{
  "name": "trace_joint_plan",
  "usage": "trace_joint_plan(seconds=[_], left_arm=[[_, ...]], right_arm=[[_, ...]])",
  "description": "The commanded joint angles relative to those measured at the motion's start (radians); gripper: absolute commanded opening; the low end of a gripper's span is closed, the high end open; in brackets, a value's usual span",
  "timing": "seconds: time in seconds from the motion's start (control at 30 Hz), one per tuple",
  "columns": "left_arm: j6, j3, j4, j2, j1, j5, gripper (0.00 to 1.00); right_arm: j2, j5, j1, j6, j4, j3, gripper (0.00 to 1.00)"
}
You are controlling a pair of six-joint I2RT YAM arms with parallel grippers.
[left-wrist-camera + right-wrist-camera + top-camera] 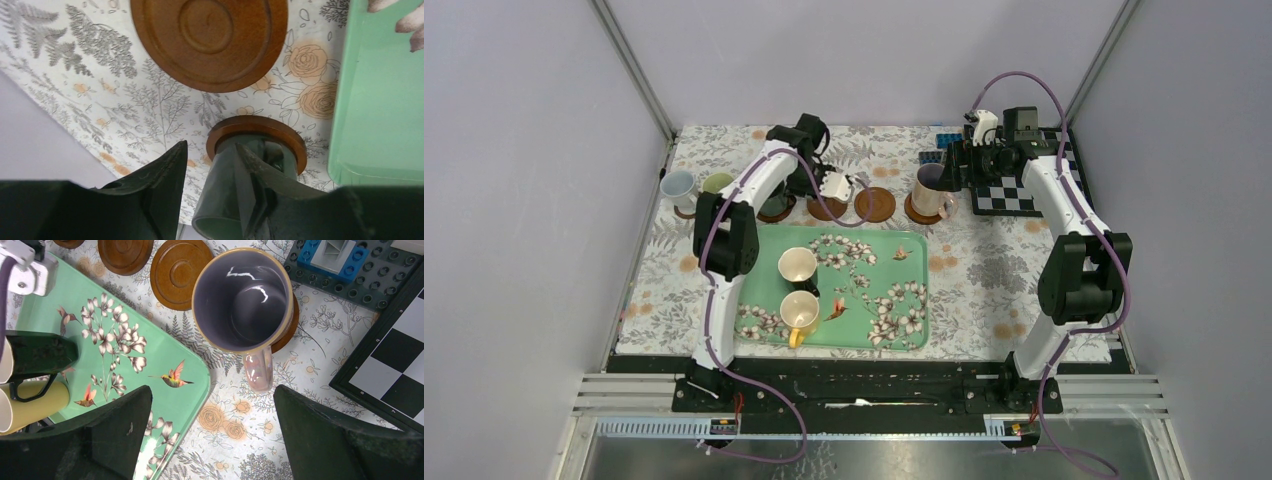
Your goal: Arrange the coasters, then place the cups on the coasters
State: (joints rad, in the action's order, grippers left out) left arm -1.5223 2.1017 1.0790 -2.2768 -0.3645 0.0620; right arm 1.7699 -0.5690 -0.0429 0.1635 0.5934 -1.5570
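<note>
My left gripper (776, 200) (212, 145) is open around the dark green cup (235, 190), which stands on a coaster (255, 131). Its left finger is clear of the cup's wall and its right finger lies against the cup. An empty coaster (210, 40) lies just beyond, with another (875, 204) to its right. The pinkish cup (929, 190) (242, 300) sits on a coaster (292, 325). My right gripper (952, 170) (212, 390) hangs open behind its handle, holding nothing. Pale blue (678, 186) and olive (717, 183) cups stand far left. A green-black cup with a cream inside and a yellow (800, 312) cup sit on the tray.
The green floral tray (922, 280) (165, 355) fills the middle of the flowered cloth. A checkerboard (1014, 195) and a dark studded plate with blue bricks (350, 270) lie at the back right. Grey walls and frame posts close in the sides.
</note>
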Motion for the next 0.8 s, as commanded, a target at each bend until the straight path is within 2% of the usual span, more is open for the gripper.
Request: trace_joint_plan(seconds=[0.0,0.6,0.77], left_arm=[[-0.033,-0.034,-0.006,0.022,0.012,-0.024,0.46],[-0.078,-0.081,0.032,0.061,0.019,-0.044,0.51],[-0.04,-0.003,0.066,0.083,0.004,0.038,0.53]], right_arm=[[-0.001,-0.018,0.003,0.006,0.004,-0.034,0.98],[0.005,-0.02,0.003,0.001,0.004,-0.044,0.98],[0.006,-0.022,0.003,0.002,0.004,-0.047,0.98]])
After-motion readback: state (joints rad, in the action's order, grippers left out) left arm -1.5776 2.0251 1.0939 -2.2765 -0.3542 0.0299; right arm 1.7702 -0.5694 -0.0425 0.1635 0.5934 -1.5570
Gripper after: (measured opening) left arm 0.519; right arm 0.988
